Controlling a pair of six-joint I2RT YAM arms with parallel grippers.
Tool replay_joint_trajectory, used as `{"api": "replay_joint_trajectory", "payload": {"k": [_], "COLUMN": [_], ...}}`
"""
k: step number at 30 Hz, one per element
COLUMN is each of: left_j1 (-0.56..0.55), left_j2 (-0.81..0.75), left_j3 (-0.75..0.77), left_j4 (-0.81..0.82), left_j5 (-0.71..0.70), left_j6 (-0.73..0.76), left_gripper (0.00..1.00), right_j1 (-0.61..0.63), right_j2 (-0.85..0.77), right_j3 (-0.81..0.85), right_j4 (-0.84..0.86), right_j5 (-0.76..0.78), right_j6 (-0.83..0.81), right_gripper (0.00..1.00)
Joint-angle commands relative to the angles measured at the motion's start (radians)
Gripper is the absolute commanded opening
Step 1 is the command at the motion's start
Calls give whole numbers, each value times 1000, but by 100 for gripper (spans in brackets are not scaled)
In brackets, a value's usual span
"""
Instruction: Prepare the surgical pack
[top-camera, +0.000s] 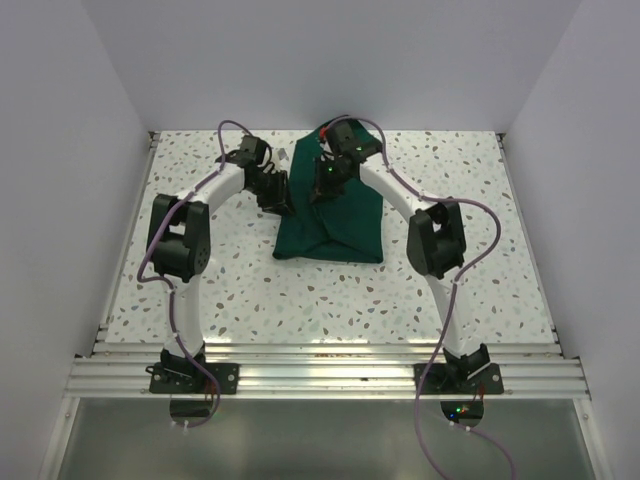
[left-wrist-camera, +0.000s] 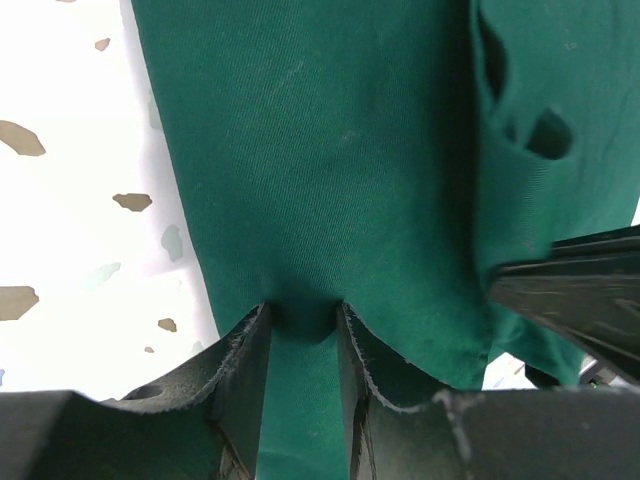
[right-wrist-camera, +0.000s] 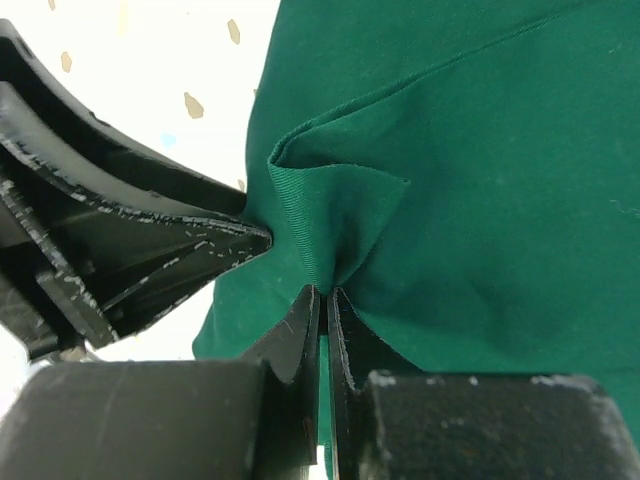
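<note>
Right gripper (right-wrist-camera: 325, 292) pinches the dark green drape (top-camera: 335, 225) tight for folding, left gripper (left-wrist-camera: 302, 315) is over flat cloth near its edge, jaws half-parted, not gripping.

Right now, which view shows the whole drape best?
Top view: it alone takes in nearly the full outline of the folded drape. The wrist views show only close-up patches of its cloth; the right one, a pinched fold.
</note>
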Motion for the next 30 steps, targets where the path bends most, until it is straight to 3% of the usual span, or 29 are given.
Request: {"api": "replay_joint_trajectory", "payload": {"k": [1, 12, 15, 18, 23, 26, 30], "left_j1": [3, 3, 3, 6, 41, 55, 56], "left_j2": [-22, -22, -28, -42, -99, -151, -168], "left_j3": [-7, -15, -11, 6, 2, -7, 32], "left_j4": [38, 52, 47, 21, -19, -14, 1], "left_j5": [24, 31, 23, -20, -77, -75, -23], "left_j6": [-18, -24, -22, -4, 10, 11, 2], "left_gripper": [36, 36, 37, 43, 54, 56, 42], "right_j1": [21, 59, 65, 70, 67, 46, -16], "right_j2": [9, 81, 107, 91, 13, -53, -150], "right_j3": [71, 119, 156, 165, 108, 41, -112], "right_j4": [45, 40, 8, -12, -39, -44, 37], "right_j5": [-50, -91, -109, -126, -136, -139, -195], "right_j6": [36, 51, 45, 32, -11, -25, 8], "right_gripper": [0, 0, 8, 34, 52, 54, 50]}}
